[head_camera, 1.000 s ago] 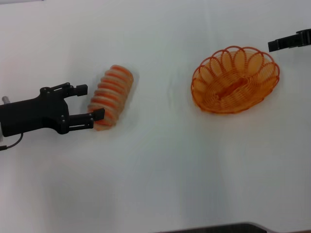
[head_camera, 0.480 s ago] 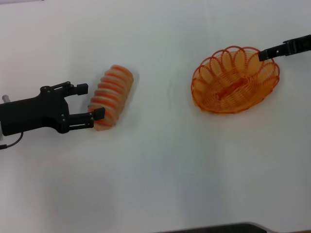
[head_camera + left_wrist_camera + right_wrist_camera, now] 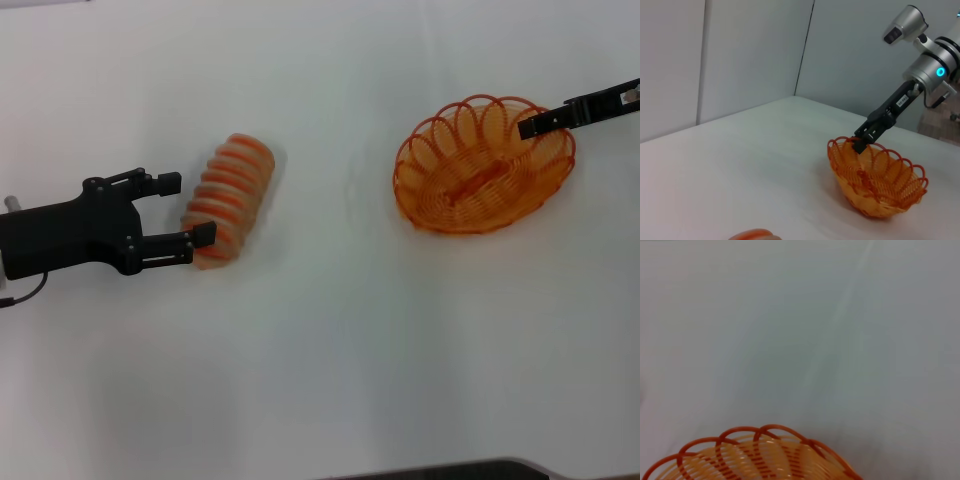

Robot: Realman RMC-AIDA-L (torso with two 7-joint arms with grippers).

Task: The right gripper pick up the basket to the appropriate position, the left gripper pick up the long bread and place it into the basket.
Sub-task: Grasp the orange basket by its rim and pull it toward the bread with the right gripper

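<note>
The long bread (image 3: 232,190), pale tan with orange stripes, lies slanted on the white table at the left. My left gripper (image 3: 185,210) is open, one fingertip over the bread's near end, the other left of the bread. The bread's tip (image 3: 752,234) just shows in the left wrist view. The orange wire basket (image 3: 440,200) stands empty at the right. My right gripper (image 3: 533,124) reaches in from the right edge, its tip over the basket's far right rim. The left wrist view shows that gripper (image 3: 862,141) down at the rim of the basket (image 3: 880,192). The right wrist view shows only the basket's scalloped rim (image 3: 747,432).
A white table (image 3: 330,330) spreads under everything, with bare surface between the bread and the basket. A dark edge (image 3: 470,470) shows at the bottom of the head view. Grey walls (image 3: 750,55) stand behind the table.
The right gripper has moved in from the right edge to the basket's far right rim. The left gripper, bread and basket have not moved.
</note>
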